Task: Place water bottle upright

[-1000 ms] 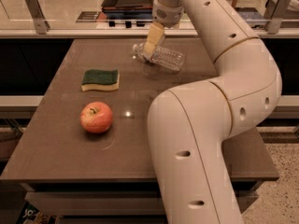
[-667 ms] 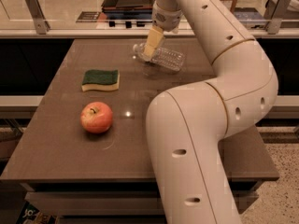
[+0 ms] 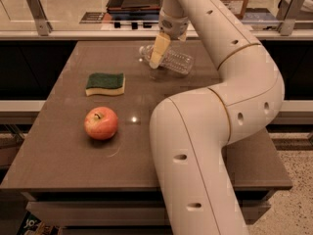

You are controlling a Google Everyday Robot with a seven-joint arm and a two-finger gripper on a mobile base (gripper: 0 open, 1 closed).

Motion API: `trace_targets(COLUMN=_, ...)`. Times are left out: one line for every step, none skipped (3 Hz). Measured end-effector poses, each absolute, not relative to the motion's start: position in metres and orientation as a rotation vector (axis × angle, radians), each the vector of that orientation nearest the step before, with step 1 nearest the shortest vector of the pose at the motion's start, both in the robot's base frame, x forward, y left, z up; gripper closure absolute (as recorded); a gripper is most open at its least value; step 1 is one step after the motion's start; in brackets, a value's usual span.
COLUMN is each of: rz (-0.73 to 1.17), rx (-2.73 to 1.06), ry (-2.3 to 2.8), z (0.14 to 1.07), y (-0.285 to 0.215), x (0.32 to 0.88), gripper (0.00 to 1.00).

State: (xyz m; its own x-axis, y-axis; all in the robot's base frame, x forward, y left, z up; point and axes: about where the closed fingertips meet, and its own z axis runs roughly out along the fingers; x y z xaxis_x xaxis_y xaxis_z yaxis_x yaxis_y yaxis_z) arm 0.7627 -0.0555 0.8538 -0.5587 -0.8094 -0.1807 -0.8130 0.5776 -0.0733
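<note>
One arm (image 3: 195,146): rises at the table's (image 3: 58,160) 5 o'clock edge, elbows out right, folds back toward 12 o'clock
Gripper (image 3: 156,57): pointing down at the neck end of the water bottle (image 3: 177,61)
Grip state: open, holding nothing
Water bottle: on its side, table's 12 o'clock, neck toward 10
Sponge (image 3: 105,83): 10 o'clock
Apple (image 3: 101,123): 8 o'clock

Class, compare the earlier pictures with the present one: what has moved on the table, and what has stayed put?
The gripper has come down slightly at the water bottle, and the arm has drawn in a little at its elbow. The water bottle still lies on its side; the apple and the sponge have not moved.
</note>
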Motion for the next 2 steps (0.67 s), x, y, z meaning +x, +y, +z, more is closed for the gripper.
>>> trace_targets(rz=0.024, rx=-1.368, ry=2.622, z=0.8487, y=-0.054, x=0.7636, gripper=0.0)
trace_targets(rz=0.028, rx=-1.383, ry=2.632, z=0.8425, y=-0.052, x=0.7633, gripper=0.0)
